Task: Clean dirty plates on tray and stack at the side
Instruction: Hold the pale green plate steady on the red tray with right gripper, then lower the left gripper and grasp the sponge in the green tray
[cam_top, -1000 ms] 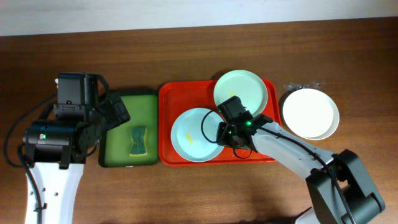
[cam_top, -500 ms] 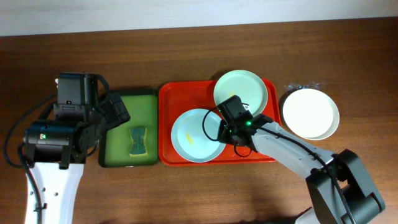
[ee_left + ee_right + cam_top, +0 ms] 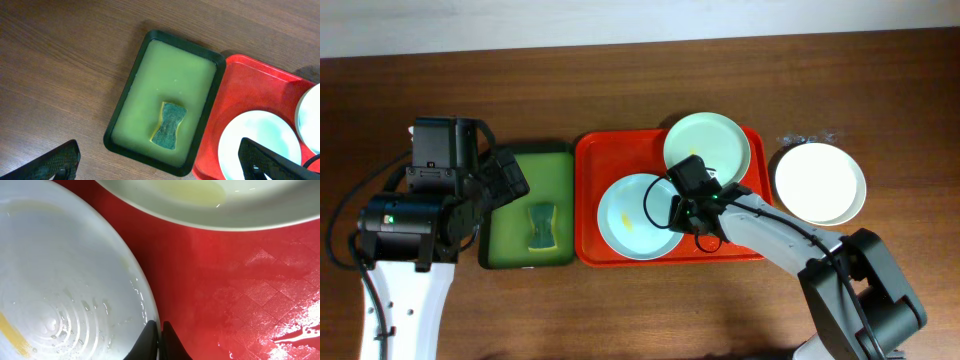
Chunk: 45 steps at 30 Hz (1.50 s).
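Your yellow-smeared mint plate (image 3: 638,217) lies near-left in the red tray (image 3: 592,150), its right rim pinched between the right gripper's (image 3: 159,339) tips. The second mint plate (image 3: 708,146) sits behind it, and the white plate (image 3: 819,183) rests on the table beside the tray. Your left gripper (image 3: 159,160) hangs spread wide by the green tray (image 3: 125,115) holding the sponge (image 3: 168,125).

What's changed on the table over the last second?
The right end effector crept slightly left and down at the edge of the pale blue plate on the red tray, and its elbow swung inward. Nothing was visibly picked up or let go. The left arm, sponge, mint plate and white plate stayed put.
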Tool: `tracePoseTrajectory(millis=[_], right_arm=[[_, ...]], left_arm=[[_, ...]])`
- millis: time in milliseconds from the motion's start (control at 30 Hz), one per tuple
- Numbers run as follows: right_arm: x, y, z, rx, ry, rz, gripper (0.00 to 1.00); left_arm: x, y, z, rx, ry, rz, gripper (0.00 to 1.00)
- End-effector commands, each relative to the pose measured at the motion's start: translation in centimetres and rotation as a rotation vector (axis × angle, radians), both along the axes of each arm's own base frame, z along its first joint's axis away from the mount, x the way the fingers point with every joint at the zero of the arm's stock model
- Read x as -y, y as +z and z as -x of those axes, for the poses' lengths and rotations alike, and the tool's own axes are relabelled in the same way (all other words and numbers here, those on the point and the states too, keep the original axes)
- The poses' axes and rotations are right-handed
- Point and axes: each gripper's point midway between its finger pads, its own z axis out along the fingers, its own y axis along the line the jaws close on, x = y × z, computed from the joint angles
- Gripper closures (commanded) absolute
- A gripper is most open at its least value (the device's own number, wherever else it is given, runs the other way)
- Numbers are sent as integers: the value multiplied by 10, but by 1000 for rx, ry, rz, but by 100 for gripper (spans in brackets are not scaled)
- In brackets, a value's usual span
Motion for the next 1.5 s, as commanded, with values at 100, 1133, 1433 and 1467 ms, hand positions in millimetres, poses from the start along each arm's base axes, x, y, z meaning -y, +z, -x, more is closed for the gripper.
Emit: tracePoseTrajectory(millis=[100,1133,1433,1467], right_arm=[[3,-4,3,-8,8,25,96],[3,-4,3,-6,10,29,96],[3,-4,3,-7,10,30,96],[3,-4,3,-7,10,30,96]], left_arm=[[-16,18,-7,76,64,-68,1],[44,-183,-4,-437,-277,-23,48],[48,-247,-7,-602,-323,-22,42],[48,-249,-9,-597,-323,-21,42]])
